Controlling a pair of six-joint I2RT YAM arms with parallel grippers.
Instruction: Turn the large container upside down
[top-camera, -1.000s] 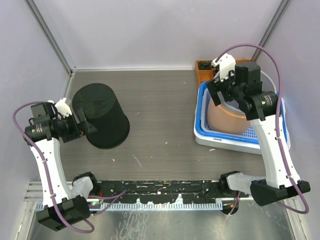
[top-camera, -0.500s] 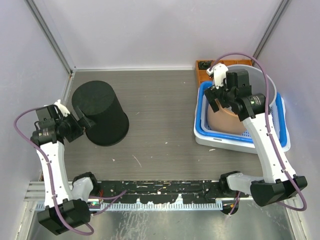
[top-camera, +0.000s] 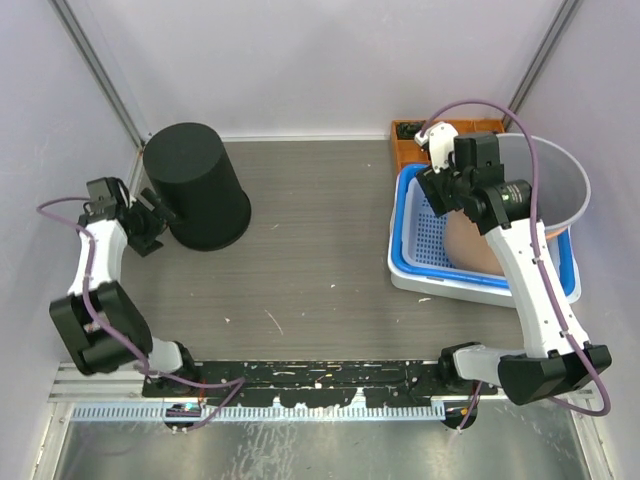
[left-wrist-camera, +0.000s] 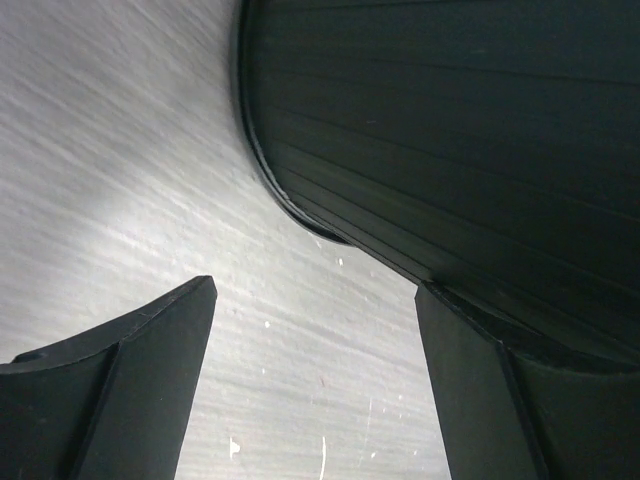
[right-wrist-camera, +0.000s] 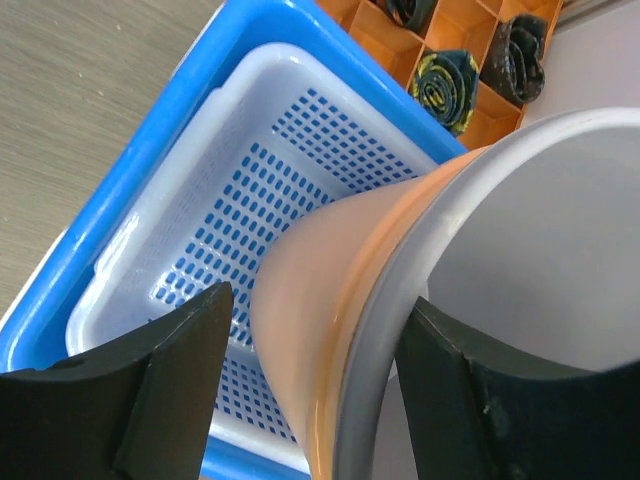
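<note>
The large black container (top-camera: 195, 185) stands mouth down on the table at the back left, its closed base facing up. My left gripper (top-camera: 152, 222) is open and empty just left of its lower edge. In the left wrist view the container's rim (left-wrist-camera: 330, 215) fills the upper right, and my left gripper (left-wrist-camera: 315, 290) shows bare table between its fingers. My right gripper (top-camera: 450, 195) is open over the blue basket. In the right wrist view my right gripper (right-wrist-camera: 320, 300) straddles the rim of a tilted bucket, peach outside and grey inside (right-wrist-camera: 330, 290).
The bucket (top-camera: 555, 190) leans in a blue perforated basket (top-camera: 420, 250) set in a white tray at the right. An orange compartment box (top-camera: 405, 140) with dark items stands behind it. Grey walls close in at the left, back and right.
The black container slid further back, still standing mouth down. My left arm swung back and left with it. The bucket tipped more to the right.
</note>
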